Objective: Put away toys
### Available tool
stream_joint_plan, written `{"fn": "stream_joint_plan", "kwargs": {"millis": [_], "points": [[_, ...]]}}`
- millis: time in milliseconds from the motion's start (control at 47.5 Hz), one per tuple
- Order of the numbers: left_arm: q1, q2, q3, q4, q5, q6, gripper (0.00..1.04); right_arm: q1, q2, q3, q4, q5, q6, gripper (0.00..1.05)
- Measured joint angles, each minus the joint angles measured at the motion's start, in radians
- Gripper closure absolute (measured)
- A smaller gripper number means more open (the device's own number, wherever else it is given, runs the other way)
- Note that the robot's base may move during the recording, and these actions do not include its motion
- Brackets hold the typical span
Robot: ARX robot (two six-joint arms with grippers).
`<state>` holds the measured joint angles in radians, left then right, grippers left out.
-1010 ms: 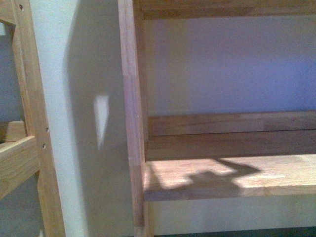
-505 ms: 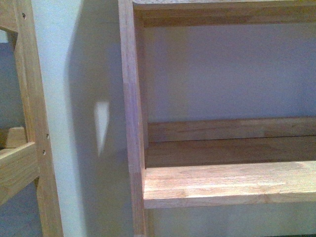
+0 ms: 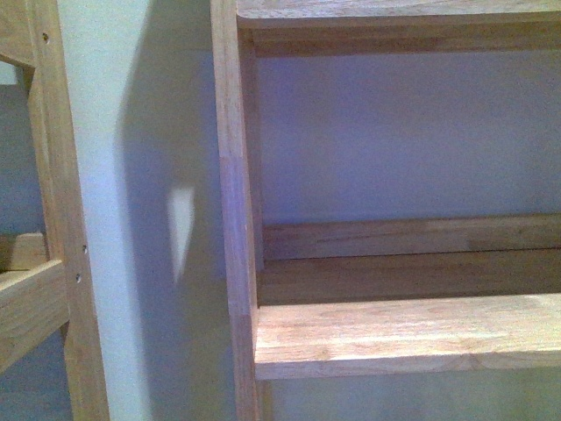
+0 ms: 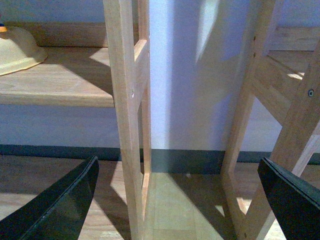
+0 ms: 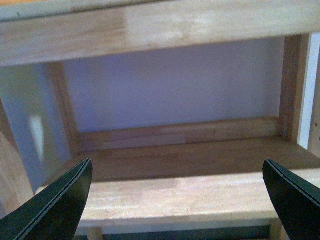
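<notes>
No plush toy shows clearly in any view. A pale yellow rounded thing (image 4: 15, 50) with an orange bit on top lies on a wooden shelf board (image 4: 60, 80); it is cut off by the frame edge and I cannot tell what it is. My left gripper (image 4: 177, 165) is open and empty, low over the floor, facing two wooden shelf posts (image 4: 122, 100). My right gripper (image 5: 177, 165) is open and empty, facing a bare shelf board (image 5: 175, 197). Neither gripper shows in the front view.
The front view shows a wooden shelf unit with an upright post (image 3: 232, 210), a lower board (image 3: 403, 338) and an upper board (image 3: 394, 13) against a pale wall. A second wooden frame (image 3: 53, 246) stands at the left. A dark skirting board (image 4: 190, 160) runs along the wall.
The shelf boards have moved down in the front view. The dark shadow that lay on the lower board a second ago is gone.
</notes>
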<state>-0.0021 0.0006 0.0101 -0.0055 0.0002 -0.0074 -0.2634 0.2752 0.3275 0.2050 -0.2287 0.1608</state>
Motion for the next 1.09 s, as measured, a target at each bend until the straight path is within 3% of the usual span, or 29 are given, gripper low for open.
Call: {"fn": "stream_joint_plan", "kwargs": {"millis": [126, 253, 421, 505, 631, 1094], "points": [[0.0, 0.0, 0.0, 0.0, 0.0, 0.0, 0.06, -0.003, -0.059, -0.098, -0.012, -0.004, -0.004, 0.01], [0.0, 0.0, 0.0, 0.0, 0.0, 0.0, 0.06, 0.026, -0.073, -0.1, -0.231, 0.005, -0.093, 0.2], [0.0, 0.0, 0.0, 0.0, 0.0, 0.0, 0.06, 0.094, -0.12, -0.142, -0.238, 0.069, -0.131, 0.46], [0.0, 0.0, 0.0, 0.0, 0.0, 0.0, 0.06, 0.216, -0.145, -0.172, -0.237, 0.207, -0.14, 0.63], [0.0, 0.0, 0.0, 0.0, 0.0, 0.0, 0.06, 0.256, -0.174, -0.212, -0.229, 0.223, -0.154, 0.88], [0.0, 0.0, 0.0, 0.0, 0.0, 0.0, 0.06, 0.259, -0.222, -0.27, -0.214, 0.225, -0.154, 0.86]]}}
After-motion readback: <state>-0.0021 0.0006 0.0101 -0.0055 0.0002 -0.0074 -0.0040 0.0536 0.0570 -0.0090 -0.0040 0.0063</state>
